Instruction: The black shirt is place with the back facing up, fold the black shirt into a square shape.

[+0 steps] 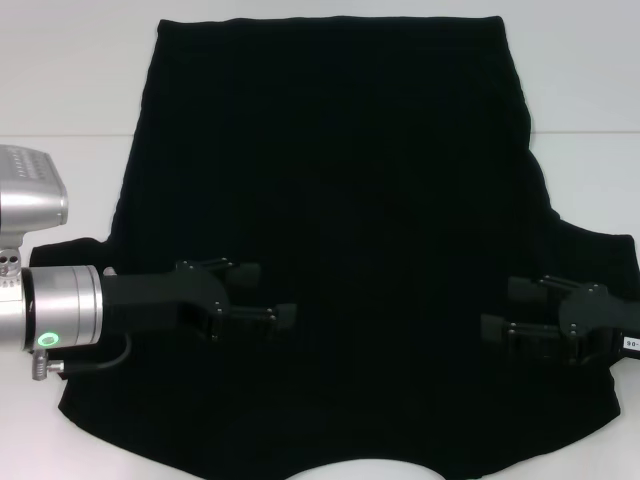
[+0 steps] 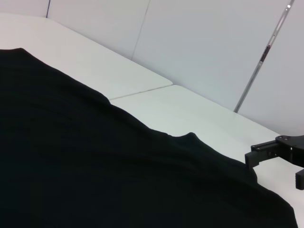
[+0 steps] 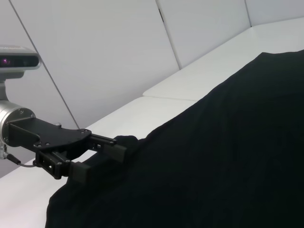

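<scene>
You see the large black cloth T-shirt [image 1: 350,200] as soft, matt fabric that takes almost no shine; its surface reads plain and even, with gentle ripples along the edges. Under it, the white table top [image 1: 60,90] looks smooth with a faint satin sheen. At 9 o'clock in the head view, the left gripper [image 1: 262,292] appears as matt black hard plastic or painted metal, carried on a brushed silver metal wrist cylinder [image 1: 65,308] with a soft gleam. At 3 o'clock, the right gripper [image 1: 498,308] shows the same matt black rigid finish. Behind the table, the pale wall panels [image 3: 95,57] look smooth and matt.
</scene>
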